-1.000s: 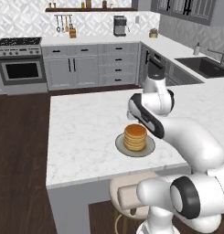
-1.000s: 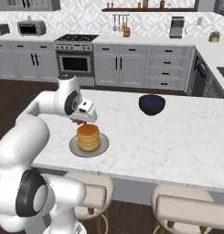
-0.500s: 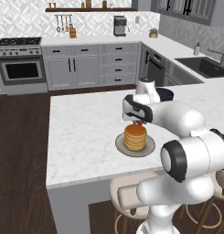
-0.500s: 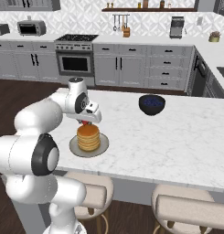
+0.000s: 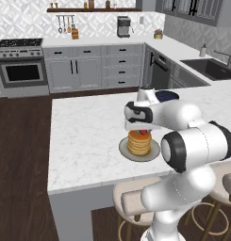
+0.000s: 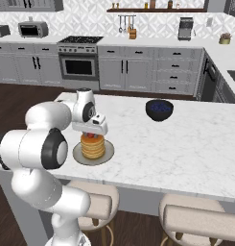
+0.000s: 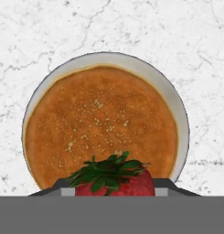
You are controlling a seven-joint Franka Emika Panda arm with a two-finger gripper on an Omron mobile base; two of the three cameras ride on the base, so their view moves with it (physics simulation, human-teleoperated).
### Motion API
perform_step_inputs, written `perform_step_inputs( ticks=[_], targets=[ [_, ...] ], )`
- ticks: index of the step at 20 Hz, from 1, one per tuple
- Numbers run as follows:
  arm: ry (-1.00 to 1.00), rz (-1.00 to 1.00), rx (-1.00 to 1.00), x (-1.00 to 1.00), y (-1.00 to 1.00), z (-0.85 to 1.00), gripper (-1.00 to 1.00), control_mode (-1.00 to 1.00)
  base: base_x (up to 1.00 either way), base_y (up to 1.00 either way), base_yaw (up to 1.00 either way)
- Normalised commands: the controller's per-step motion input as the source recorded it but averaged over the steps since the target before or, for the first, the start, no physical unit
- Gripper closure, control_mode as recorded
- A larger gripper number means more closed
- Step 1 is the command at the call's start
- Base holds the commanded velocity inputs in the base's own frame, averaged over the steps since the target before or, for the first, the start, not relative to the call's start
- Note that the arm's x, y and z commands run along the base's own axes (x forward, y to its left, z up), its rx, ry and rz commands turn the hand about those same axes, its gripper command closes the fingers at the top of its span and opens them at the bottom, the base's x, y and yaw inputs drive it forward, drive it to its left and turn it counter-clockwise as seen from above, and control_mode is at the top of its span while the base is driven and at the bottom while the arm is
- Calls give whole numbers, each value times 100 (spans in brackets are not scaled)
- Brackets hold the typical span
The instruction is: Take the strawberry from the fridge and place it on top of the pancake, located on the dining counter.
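Note:
My gripper (image 7: pixel 114 191) is shut on the strawberry (image 7: pixel 115 183), a red berry with green leaves between the dark fingertips (image 7: pixel 58 186). It hangs straight over the pancake (image 7: pixel 102 123), a golden-brown stack on a round grey plate (image 7: pixel 179 114). From the left base camera the strawberry (image 5: pixel 144 132) shows just above the pancake (image 5: pixel 139 142), under the gripper (image 5: pixel 141 128). The right base camera has the strawberry (image 6: pixel 91 135) at the top of the pancake (image 6: pixel 92 146) on the white marble dining counter (image 6: pixel 176 149). The fridge is out of view.
A dark blue bowl (image 6: pixel 159 109) stands on the counter beyond the plate to the right. Round tan stools (image 6: pixel 200 218) line the near side. A stove (image 5: pixel 21 70) and grey cabinets (image 5: pixel 88 70) run along the far wall, with a sink (image 5: pixel 211 68) at right.
The gripper has come down over the pancake with the strawberry in it, and the arm has folded closer in front of the cameras. The plate and bowl have not moved.

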Motion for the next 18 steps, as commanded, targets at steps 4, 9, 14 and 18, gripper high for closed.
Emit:
perform_step_inputs(
  ticks=[4,9,14,18],
  targets=[
    [4,0,-1,0,0,-16,100,-100,0,0,0],
    [6,0,0,0,0,-20,100,-100,0,0,0],
    [6,0,0,0,4,-22,-100,-100,0,0,0],
    [0,0,0,0,0,-2,-100,-100,0,0,0]
  ],
)
